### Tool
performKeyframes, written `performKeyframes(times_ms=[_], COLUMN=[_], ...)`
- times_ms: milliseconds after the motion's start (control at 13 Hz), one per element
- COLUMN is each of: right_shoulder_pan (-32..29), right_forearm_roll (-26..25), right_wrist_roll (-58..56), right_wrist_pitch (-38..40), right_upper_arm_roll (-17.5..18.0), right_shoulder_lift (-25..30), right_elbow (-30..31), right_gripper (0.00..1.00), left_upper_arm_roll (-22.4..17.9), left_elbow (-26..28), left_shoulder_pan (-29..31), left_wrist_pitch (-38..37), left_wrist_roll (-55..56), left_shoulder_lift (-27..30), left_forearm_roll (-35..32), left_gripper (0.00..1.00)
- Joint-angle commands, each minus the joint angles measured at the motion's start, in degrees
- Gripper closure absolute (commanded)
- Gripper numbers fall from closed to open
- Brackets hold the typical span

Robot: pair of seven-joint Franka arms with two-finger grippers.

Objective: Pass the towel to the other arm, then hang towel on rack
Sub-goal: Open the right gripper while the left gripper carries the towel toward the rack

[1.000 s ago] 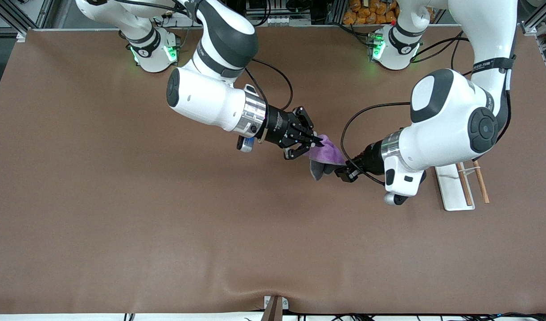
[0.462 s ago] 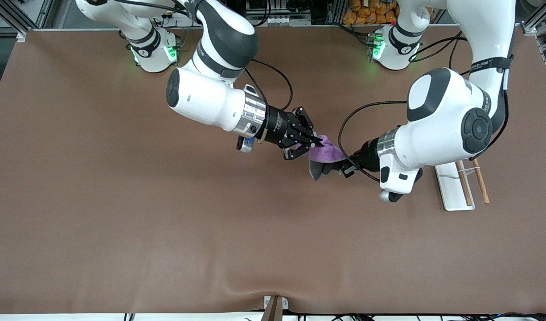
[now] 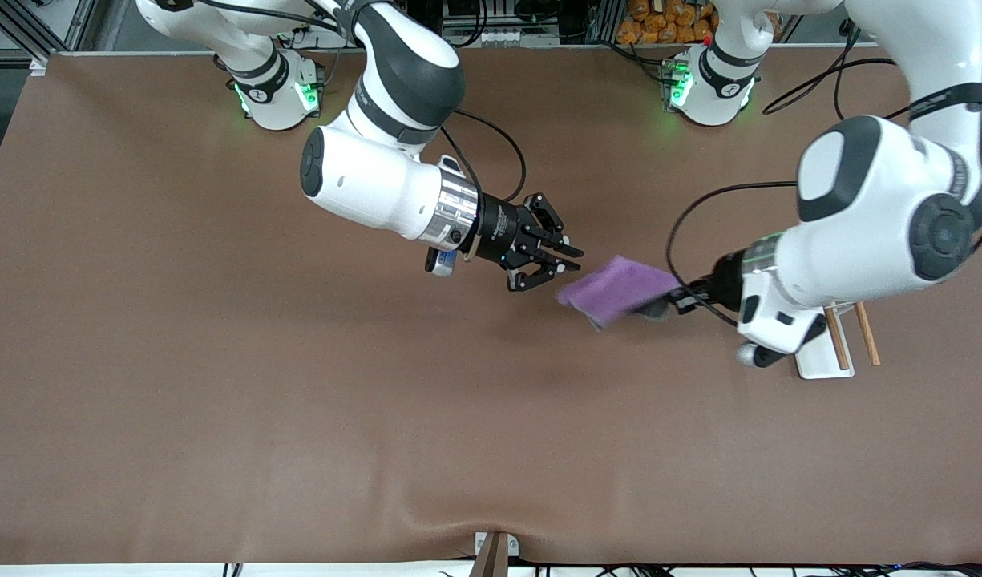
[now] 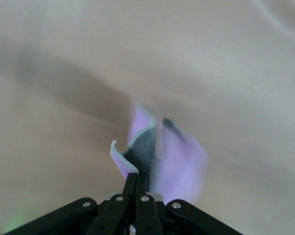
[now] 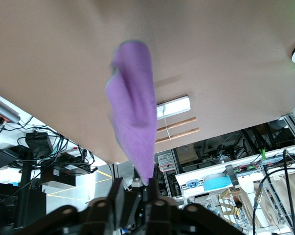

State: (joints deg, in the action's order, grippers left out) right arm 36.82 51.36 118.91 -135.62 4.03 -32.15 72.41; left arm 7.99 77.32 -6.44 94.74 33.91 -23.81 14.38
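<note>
The purple towel (image 3: 619,288) hangs in the air over the middle of the table, with my left gripper (image 3: 675,303) shut on its grey-backed edge. In the left wrist view the towel (image 4: 179,159) juts out from the left gripper (image 4: 137,177), whose jaws are pressed together on the fold. My right gripper (image 3: 563,264) stands open a short gap from the towel's free end, holding nothing. In the right wrist view the towel (image 5: 135,112) hangs in front of the right gripper (image 5: 137,188). The rack (image 3: 818,362) sits under the left arm's wrist, partly hidden, its two wooden rods (image 3: 837,340) showing.
The rack (image 5: 174,106) with its rods (image 5: 176,125) also shows in the right wrist view, past the towel. Both arm bases stand along the table's edge farthest from the front camera. A black cable (image 3: 675,232) loops from the left wrist over the table.
The right gripper opened and let go of the towel. The left gripper closed on it and pulled it away toward the left arm's end, toward the rack.
</note>
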Motion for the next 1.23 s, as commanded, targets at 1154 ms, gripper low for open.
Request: performKeyframes(times_ms=[1154], right_shoulder_pan=[-15.6], right_forearm_roll=[-34.0], right_wrist_roll=[-59.9], right_wrist_pitch=[49.4], right_upper_arm_roll=[-0.3], right_shoulder_lift=[14.1], right_elbow=[-0.9], right_gripper=[0.00], left_upper_arm_roll=[0.3], left_elbow=[6.0], left_shoulder_pan=[31.7], left_wrist_pitch=[-11.4], left_wrist_roll=[-52.3], left_shoulder_lift=[0.2], left_forearm_roll=[-8.5], left_gripper=[1.00])
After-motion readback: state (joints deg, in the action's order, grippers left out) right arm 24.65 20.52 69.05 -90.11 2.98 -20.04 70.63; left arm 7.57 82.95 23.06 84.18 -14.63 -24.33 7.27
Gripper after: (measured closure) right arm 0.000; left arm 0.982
